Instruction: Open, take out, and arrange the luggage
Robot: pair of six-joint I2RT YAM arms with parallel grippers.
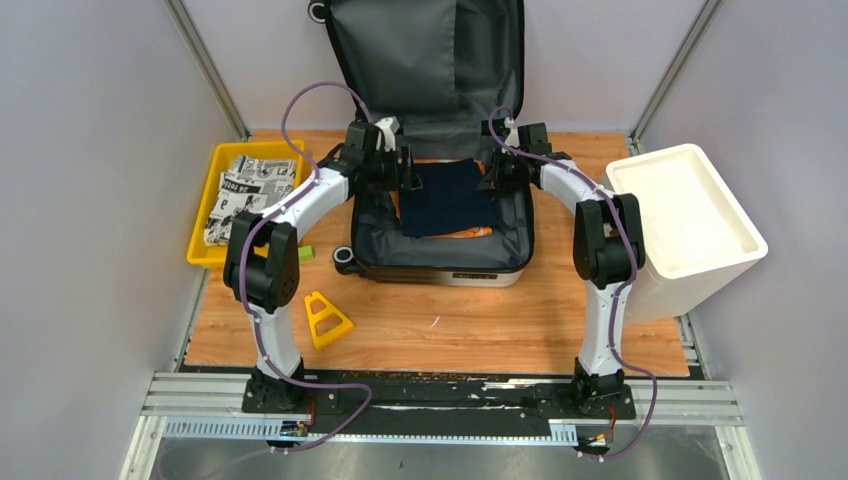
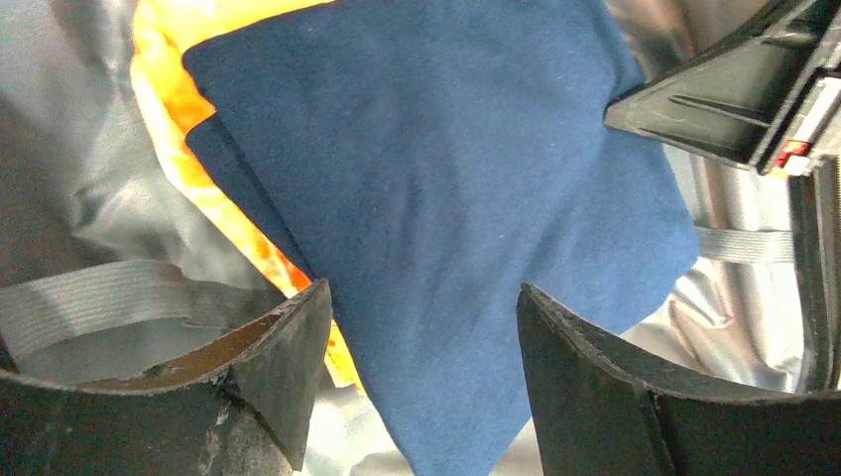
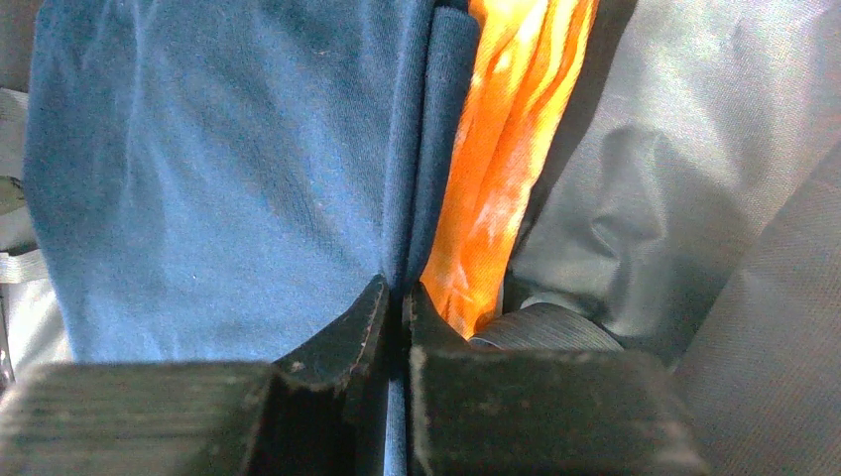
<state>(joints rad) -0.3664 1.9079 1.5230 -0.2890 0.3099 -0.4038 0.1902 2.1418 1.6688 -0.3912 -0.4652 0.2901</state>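
Note:
The luggage [image 1: 375,238] lies open on the table, its lid propped against the back wall and its dark grey lining showing. In its lower half a folded navy blue cloth [image 1: 447,198] rests on an orange cloth [image 1: 470,233]. My left gripper [image 2: 423,293] hovers open over the far corner of the blue cloth [image 2: 446,169], with the orange cloth [image 2: 188,169] showing beside it. My right gripper [image 3: 397,288] is shut on the folded edge of the blue cloth [image 3: 218,178], right beside the orange cloth [image 3: 506,149]. Both grippers, left [image 1: 405,170] and right [image 1: 497,172], are inside the case.
A yellow tray [image 1: 200,250] at the left holds a black-and-white printed cloth [image 1: 250,190]. A tall white bin [image 1: 690,215] stands at the right. A yellow triangular piece [image 1: 327,320] and a small green item [image 1: 305,252] lie on the wooden tabletop. Grey elastic straps [image 2: 89,302] lie on the lining.

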